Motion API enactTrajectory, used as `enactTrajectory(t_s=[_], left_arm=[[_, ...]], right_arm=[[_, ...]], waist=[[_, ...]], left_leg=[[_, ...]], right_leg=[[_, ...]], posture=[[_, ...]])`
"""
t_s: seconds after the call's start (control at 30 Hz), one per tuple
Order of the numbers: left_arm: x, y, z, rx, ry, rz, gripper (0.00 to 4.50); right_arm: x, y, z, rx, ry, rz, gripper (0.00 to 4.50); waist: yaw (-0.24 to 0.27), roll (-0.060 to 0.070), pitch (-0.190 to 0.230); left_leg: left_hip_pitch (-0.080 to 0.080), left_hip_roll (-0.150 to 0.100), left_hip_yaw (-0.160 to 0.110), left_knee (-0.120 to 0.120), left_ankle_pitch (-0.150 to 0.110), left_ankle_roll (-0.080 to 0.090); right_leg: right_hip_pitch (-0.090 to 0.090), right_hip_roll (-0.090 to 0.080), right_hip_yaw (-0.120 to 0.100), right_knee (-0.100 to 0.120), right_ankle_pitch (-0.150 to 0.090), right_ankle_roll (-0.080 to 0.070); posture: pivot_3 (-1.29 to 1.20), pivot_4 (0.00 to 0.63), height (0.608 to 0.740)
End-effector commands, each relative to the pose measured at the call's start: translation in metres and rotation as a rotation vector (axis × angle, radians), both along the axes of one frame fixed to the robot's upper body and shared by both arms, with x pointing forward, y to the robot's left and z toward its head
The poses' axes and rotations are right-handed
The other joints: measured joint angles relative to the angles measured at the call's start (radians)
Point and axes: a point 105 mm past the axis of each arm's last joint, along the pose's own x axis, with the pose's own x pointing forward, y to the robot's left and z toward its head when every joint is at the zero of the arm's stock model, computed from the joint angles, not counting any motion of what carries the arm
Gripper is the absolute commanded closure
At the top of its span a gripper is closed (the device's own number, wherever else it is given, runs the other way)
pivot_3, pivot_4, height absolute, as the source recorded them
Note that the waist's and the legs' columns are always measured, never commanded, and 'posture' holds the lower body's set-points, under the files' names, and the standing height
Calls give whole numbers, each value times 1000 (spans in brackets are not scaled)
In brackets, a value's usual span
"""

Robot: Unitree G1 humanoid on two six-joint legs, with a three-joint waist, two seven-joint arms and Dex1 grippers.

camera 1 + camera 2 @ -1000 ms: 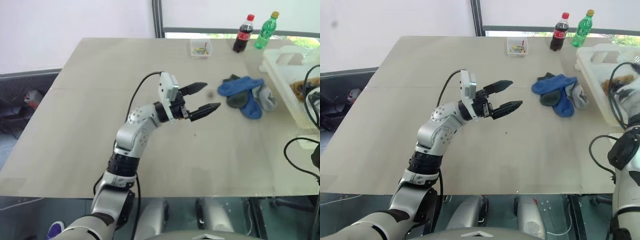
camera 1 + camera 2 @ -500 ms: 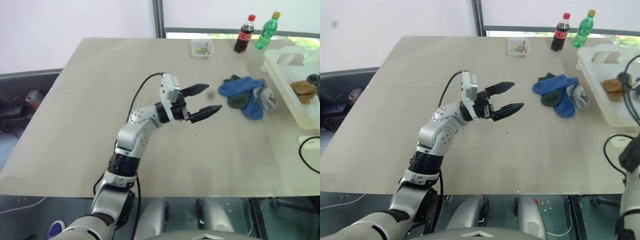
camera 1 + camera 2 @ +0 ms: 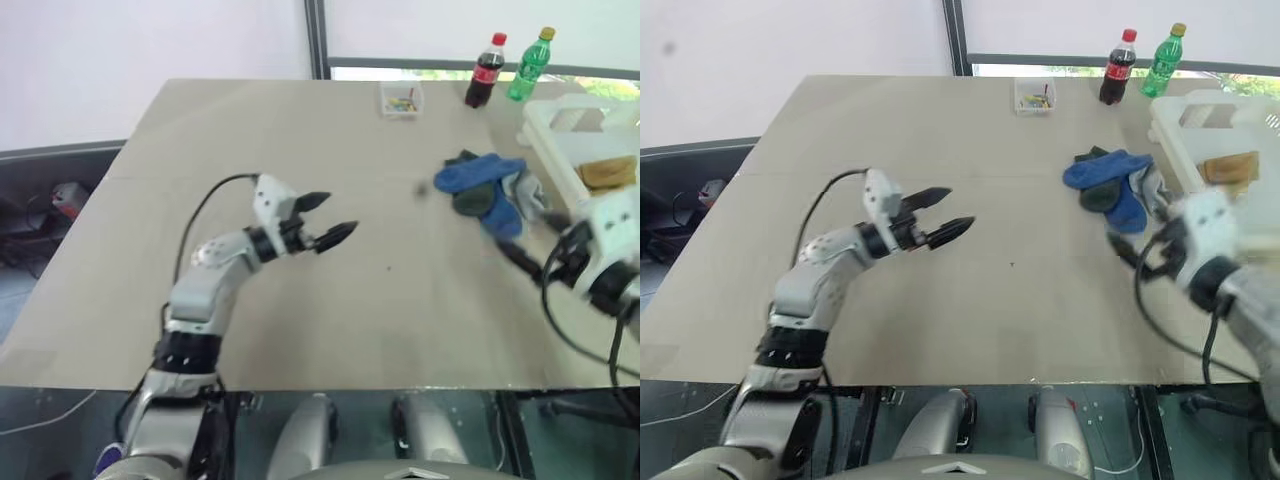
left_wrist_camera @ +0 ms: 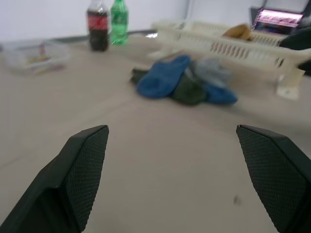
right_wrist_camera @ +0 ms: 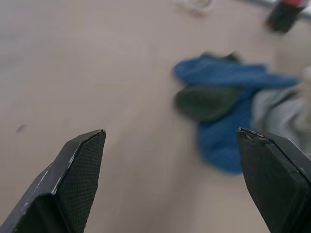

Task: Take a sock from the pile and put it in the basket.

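- Nearest, left gripper hovers over bare tabletop left of centre, jaws spread wide, nothing between them; well apart from the socks.
- Right gripper low over the table on the right, black fingers aimed toward the sock pile, just short of its near edge; picture blurred there, contact can't be told. Right wrist view shows fingers wide apart with pile ahead between them, so released, empty.
- Pile: blue sock on top, dark green sock beside it, grey sock on the basket side, second blue one at the near edge. All lying on the table, none lifted.
- Cream-white basket at the right edge, just beyond the pile; one mustard sock already lying inside.
- Far edge: small clear box, cola bottle, green bottle; not part of the task.
- Progress guess: one sock is binned, and the right arm looks set for another pick. Left to do: close on a sock, lift, carry over the rim, drop.
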Motion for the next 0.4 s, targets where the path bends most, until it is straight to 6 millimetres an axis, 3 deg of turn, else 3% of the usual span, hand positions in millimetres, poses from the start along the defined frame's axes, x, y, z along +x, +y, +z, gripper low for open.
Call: enactTrajectory(t_s=[0.03,0.2,0.4], left_arm=[[-19,27,10,60,-51,40,0],[-37,51,1,95,-13,102,0],[-46,63,-7,103,26,129,0]], right_arm=[[-12,0,5,-45,-63,33,37],[-26,1,-9,-53,-32,61,37],[-29,-1,-12,-48,-42,51,37]], waist=[[2,0,0],[8,0,0],[6,-1,0]], left_leg=[[0,0,0,0,0,0],[0,0,-1,0,0,0],[0,0,-1,0,0,0]], right_leg=[[0,0,0,0,0,0],[0,-2,-1,-1,0,0],[0,-2,-2,-1,0,0]], posture=[[0,150,740],[0,150,740],[0,150,740]])
